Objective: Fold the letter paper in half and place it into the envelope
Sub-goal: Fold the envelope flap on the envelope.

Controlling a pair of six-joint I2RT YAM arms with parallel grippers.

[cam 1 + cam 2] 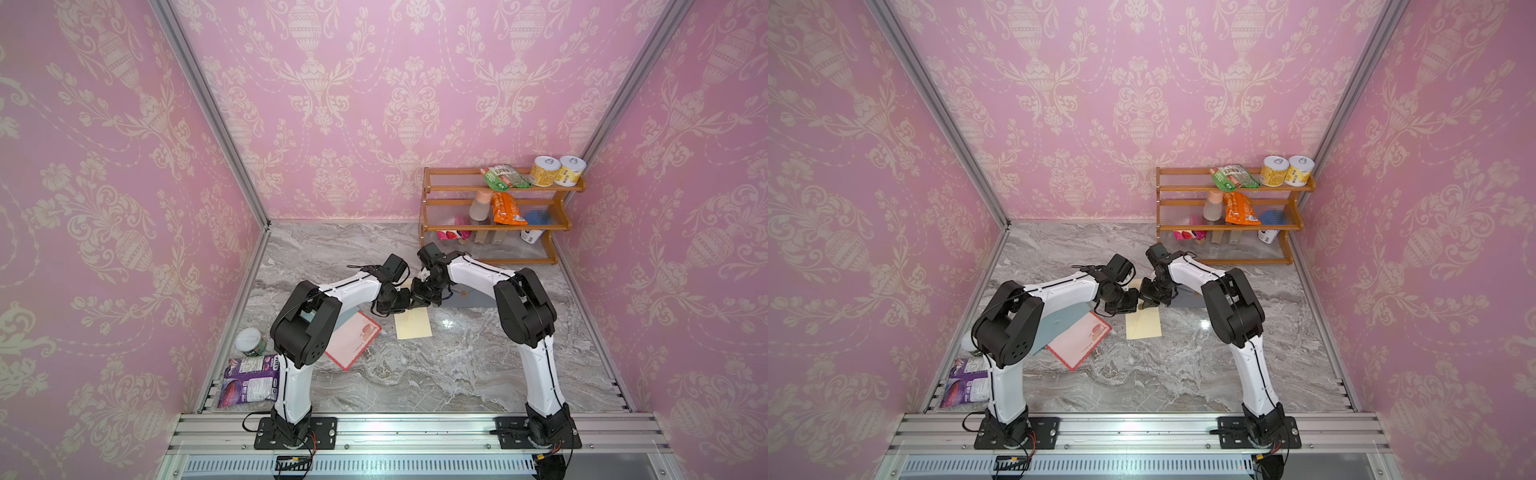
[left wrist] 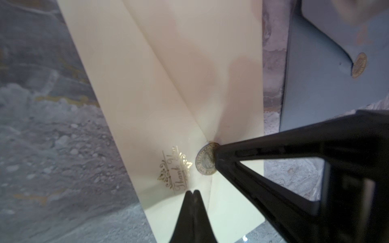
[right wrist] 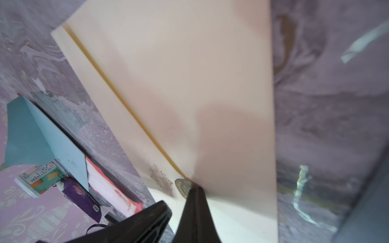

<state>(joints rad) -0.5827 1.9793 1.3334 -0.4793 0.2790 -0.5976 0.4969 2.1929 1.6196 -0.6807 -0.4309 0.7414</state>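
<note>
Left wrist view, left claw (image 2: 193, 191) closed over envelope (image 2: 168, 84), right claw (image 2: 217, 156) closed, touching seal (image 2: 204, 161).

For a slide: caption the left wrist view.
Left fingers shut over cream envelope; right fingers press on its flap at the seal.

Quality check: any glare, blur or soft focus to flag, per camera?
In both top views, sharp overall, with a small glare spot on the marble table; left wrist view, the gold seal and lettering on the cream envelope are crisp, the grey envelope is soft; right wrist view, blurred throughout, with shadows on the cream envelope and light streaks on the table.
</note>
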